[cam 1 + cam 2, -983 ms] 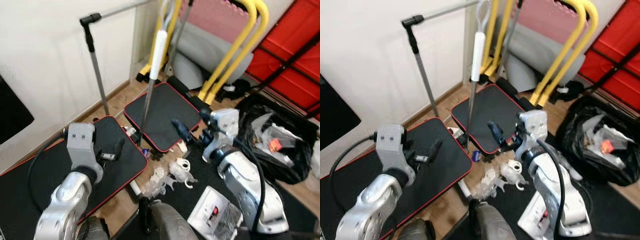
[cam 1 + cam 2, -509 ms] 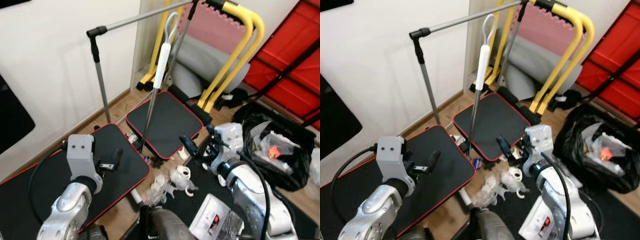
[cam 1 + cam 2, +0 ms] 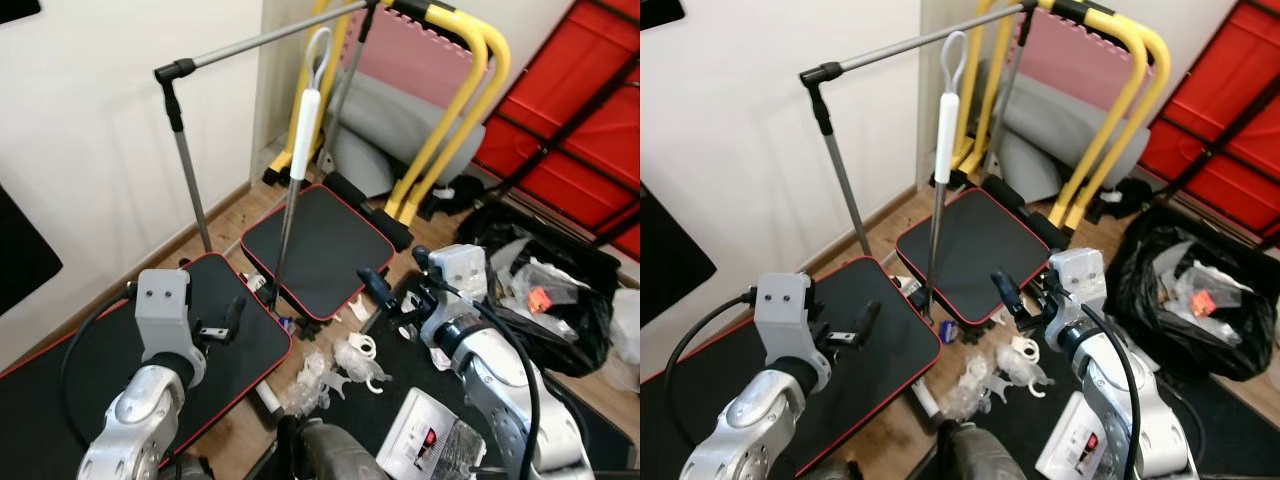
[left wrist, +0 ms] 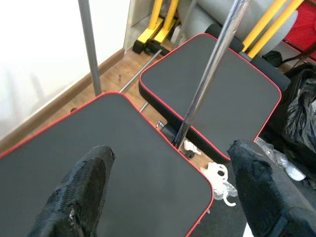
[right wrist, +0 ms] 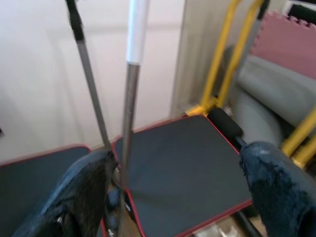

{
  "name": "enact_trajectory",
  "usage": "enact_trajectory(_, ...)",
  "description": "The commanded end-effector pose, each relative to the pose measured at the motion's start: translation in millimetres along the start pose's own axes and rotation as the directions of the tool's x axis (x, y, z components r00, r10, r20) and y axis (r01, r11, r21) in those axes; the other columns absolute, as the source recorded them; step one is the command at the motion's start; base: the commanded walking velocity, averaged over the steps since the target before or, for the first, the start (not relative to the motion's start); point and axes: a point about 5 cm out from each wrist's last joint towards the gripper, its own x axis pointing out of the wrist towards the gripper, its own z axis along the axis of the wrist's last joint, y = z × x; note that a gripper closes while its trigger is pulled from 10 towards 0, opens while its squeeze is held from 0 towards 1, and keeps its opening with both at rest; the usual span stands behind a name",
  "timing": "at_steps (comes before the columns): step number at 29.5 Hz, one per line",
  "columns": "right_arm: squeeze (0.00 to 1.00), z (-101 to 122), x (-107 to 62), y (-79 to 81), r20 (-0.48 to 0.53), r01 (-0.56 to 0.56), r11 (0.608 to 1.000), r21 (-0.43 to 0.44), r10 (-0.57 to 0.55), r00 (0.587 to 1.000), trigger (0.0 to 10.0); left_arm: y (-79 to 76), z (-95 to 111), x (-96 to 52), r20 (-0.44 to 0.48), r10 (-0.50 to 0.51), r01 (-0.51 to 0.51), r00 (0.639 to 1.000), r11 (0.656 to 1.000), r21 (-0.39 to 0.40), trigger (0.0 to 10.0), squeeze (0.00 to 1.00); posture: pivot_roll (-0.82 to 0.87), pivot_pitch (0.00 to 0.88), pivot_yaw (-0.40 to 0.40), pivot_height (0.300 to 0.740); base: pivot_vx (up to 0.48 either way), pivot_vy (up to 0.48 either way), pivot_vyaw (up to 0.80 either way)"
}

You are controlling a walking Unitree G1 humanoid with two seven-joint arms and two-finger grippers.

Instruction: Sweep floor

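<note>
Broom stands upright just left of centre frame, white grip and hanging loop on top, metal shaft running down to the gap between the two black red-edged mats. It stands clear of the grey rail crossing the upper frame, presumably parked there so the handle stays within reach.

White crumpled scraps lie on the wood floor at lower centre, just below the nearer mat edges: likely the litter to be swept. Black rubbish bag sits open at right.

Left gripper: lower left, raised over the left mat, fingers spread wide in the wrist view, holding nothing.

Right gripper: right of centre, pointed toward the broom shaft; fingers wide apart with the shaft between them in the wrist view, not touching it.

Judgement: approach stage; broom not yet grasped, sweeping not started.
</note>
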Motion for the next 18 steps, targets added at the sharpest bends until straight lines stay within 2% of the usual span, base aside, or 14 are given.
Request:
enact_trajectory(1, 0.0, -4.4, -2.4, -6.1, -0.02, 0.03, 1.0, 0.0, -0.03, 0.999, 10.0, -3.1, -5.7, -0.1, -0.02, -0.009, 0.009, 1.0, 1.0, -0.002, 10.0, 0.0, -0.08, 0.138, -0.186, 0.74, -0.247, 0.0, 0.0)
enact_trajectory(18, 0.0, -5.1, -0.5, -6.9, -0.025, 0.043, 0.999, 0.008, -0.042, 0.999, 10.0, -3.5, -4.9, 1.5, -0.015, -0.011, 0.011, 1.0, 1.0, 0.012, 10.0, 0.0, -0.08, 0.142, -0.181, 0.74, -0.272, 0.0, 0.0)
